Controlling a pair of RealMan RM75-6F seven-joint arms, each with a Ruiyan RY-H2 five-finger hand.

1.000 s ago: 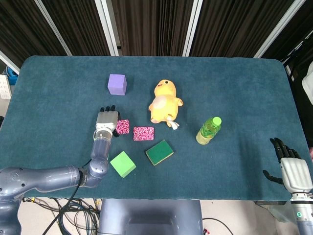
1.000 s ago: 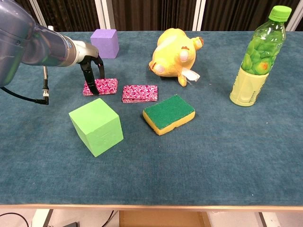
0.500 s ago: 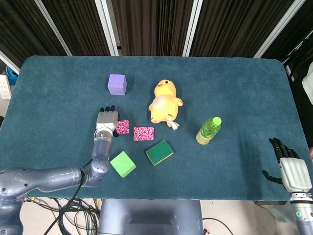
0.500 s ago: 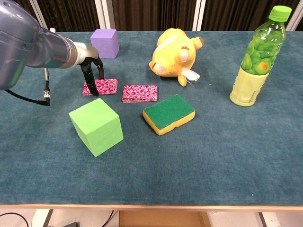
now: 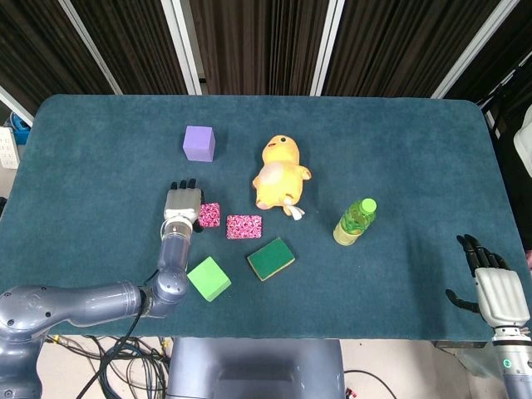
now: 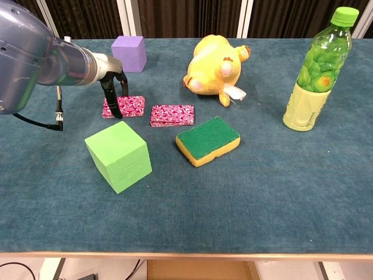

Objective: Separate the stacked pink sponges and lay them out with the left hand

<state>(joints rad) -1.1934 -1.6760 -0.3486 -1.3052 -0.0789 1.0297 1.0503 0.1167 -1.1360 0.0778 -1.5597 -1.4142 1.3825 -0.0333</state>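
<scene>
Two pink patterned sponges lie flat on the blue table, side by side with a small gap. The left sponge (image 5: 209, 215) (image 6: 124, 107) has my left hand (image 5: 181, 204) (image 6: 113, 87) at its left end. The dark fingers (image 6: 109, 98) point down with one in front of that end and one behind it, spread apart; the sponge rests on the cloth. The right sponge (image 5: 243, 226) (image 6: 172, 115) lies free. My right hand (image 5: 497, 291) hangs over the table near its front right corner, fingers spread and holding nothing.
A light green cube (image 5: 208, 278) (image 6: 119, 155) sits just in front of the left hand. A green-and-yellow sponge (image 6: 208, 140), a yellow plush duck (image 6: 217, 69), a purple cube (image 6: 129, 53) and a green bottle (image 6: 318, 73) stand around.
The left forearm has shifted slightly; the hand stays at the left sponge's end. Both sponges and the right hand have not moved.
</scene>
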